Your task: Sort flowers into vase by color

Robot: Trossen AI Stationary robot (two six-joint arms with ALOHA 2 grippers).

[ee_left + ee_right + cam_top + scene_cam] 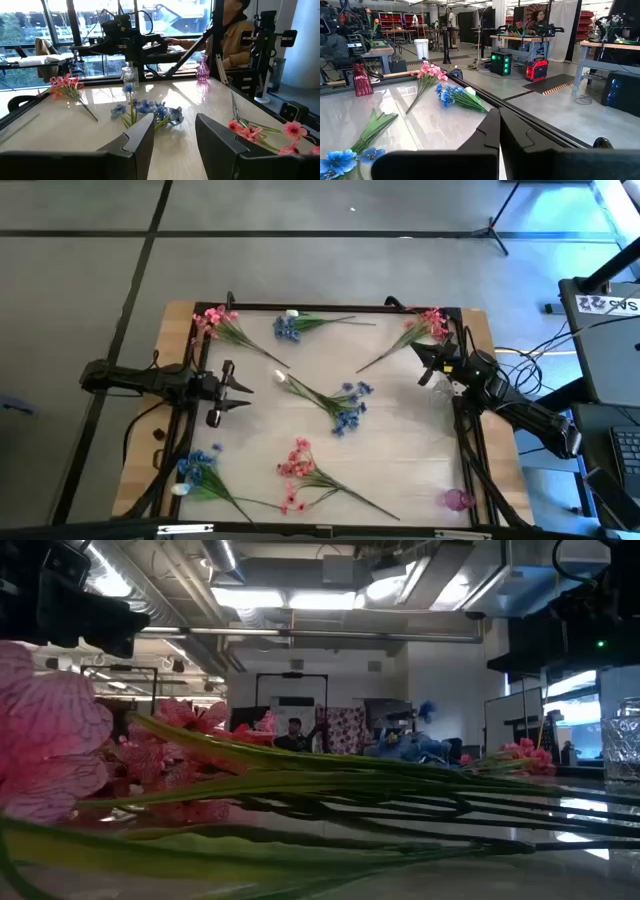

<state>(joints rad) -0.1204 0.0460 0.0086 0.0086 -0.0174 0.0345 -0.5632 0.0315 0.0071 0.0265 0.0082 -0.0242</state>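
Observation:
Flowers lie flat in loose sprigs on the pale table (400, 450): pink ones (215, 320) and blue ones (288, 328) at the far left, pink ones (425, 327) at the far right, a white bud with blue blooms (340, 402) in the middle, blue ones (200, 468) and pink ones (300, 470) near the front. A pink vase (457, 500) stands at the near right corner, and a clear vase (129, 75) beside the right arm. My left gripper (238, 390) hangs open at the left side, pointing at the middle sprig (150, 110). My right gripper (425, 358) is shut at the right side.
A dark frame (330, 308) runs round the table's edges. A red vase (362, 80) stands on the table's left side. In the low view pink blooms (50, 745) and green stems (350, 790) fill the foreground. A person (235, 35) sits behind the right arm.

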